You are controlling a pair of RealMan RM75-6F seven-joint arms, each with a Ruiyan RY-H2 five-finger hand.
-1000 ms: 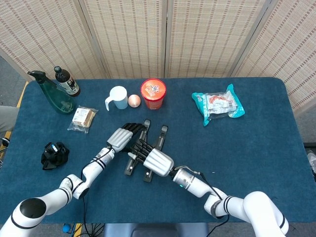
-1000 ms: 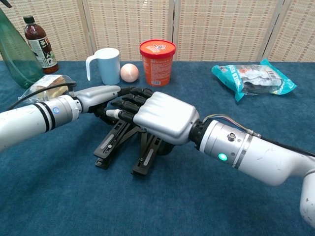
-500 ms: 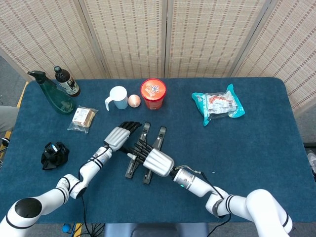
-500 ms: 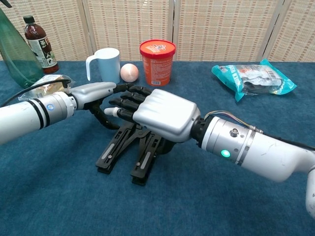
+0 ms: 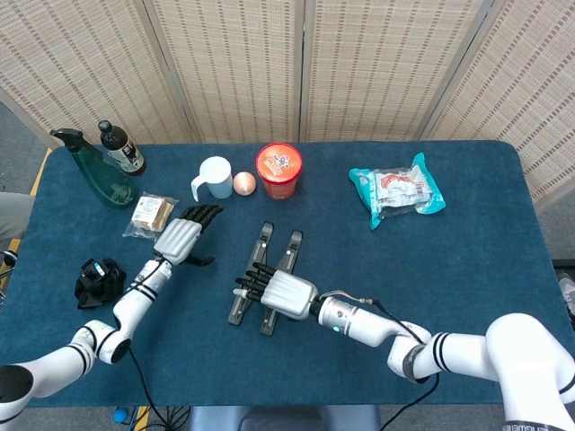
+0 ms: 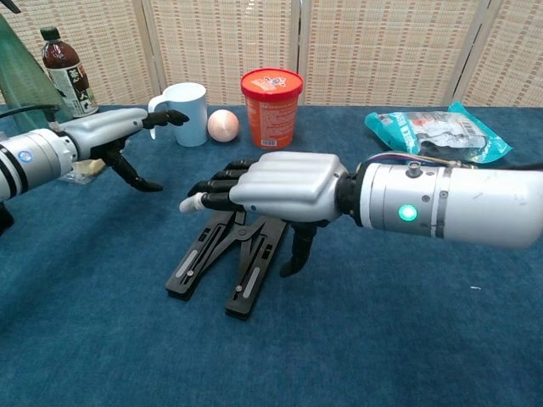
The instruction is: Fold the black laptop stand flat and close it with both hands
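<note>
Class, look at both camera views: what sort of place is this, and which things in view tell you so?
Probably a robot test setup indoors: a blue-covered table backed by woven folding screens, with unrelated props laid out, such as a noodle cup, mug and spray bottle.

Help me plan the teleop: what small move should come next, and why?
Probably lower the right hand's fingers around the laptop stand. The stand already lies flat with its two bars still spread apart, and the left hand hangs open off to the side.
</note>
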